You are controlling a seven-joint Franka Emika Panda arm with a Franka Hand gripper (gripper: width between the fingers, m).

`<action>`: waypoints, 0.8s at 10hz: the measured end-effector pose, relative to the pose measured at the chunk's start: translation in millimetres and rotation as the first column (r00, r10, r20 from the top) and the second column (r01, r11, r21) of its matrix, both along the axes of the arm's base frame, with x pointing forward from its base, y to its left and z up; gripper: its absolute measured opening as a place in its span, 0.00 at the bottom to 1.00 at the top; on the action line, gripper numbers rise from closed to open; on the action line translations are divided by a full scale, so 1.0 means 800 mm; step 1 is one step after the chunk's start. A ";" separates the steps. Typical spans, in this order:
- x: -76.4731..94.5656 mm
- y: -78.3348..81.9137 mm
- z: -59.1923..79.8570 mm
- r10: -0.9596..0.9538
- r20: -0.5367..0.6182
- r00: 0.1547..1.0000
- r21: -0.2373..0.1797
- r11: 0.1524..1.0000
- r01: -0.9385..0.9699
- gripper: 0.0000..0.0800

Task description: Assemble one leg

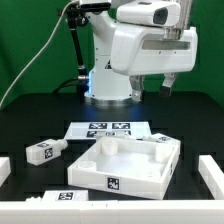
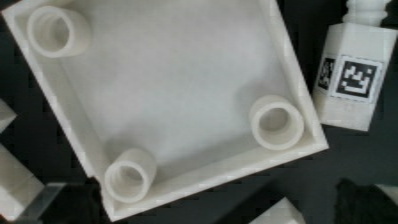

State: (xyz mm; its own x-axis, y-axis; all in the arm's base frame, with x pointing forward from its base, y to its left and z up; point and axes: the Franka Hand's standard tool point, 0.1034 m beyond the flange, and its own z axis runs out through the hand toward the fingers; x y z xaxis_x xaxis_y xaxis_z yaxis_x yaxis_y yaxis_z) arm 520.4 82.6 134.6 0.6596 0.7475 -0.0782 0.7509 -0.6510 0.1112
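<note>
A leg [image 1: 45,151], a short white post with a square tag, lies on the black table at the exterior view's left of the white square tabletop [image 1: 125,167]. My gripper [image 1: 163,86] hangs high above the tabletop, empty and touching nothing. In the wrist view the tabletop [image 2: 169,95] fills most of the picture, with three round sockets near its corners. A tagged leg [image 2: 356,72] lies just beside its edge. My gripper [image 2: 205,208] shows only as dark blurred fingers, set wide apart.
The marker board [image 1: 108,128] lies behind the tabletop, in front of the robot base. More white parts lie at the left edge [image 1: 4,168], the right edge [image 1: 211,176] and the front [image 1: 58,197] of the table.
</note>
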 end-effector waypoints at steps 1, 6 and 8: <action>0.000 0.000 0.000 0.000 0.000 1.000 0.000 1.000 0.000 0.81; 0.005 -0.024 -0.007 0.226 0.004 0.974 0.008 0.974 -0.226 0.81; 0.013 -0.031 -0.015 0.431 -0.017 0.902 0.006 0.902 -0.431 0.81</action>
State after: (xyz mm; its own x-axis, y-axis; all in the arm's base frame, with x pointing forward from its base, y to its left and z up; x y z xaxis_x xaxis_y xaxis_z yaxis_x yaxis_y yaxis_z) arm 530.5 58.0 122.9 0.2718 0.9586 -0.0850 0.9599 -0.2637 0.0947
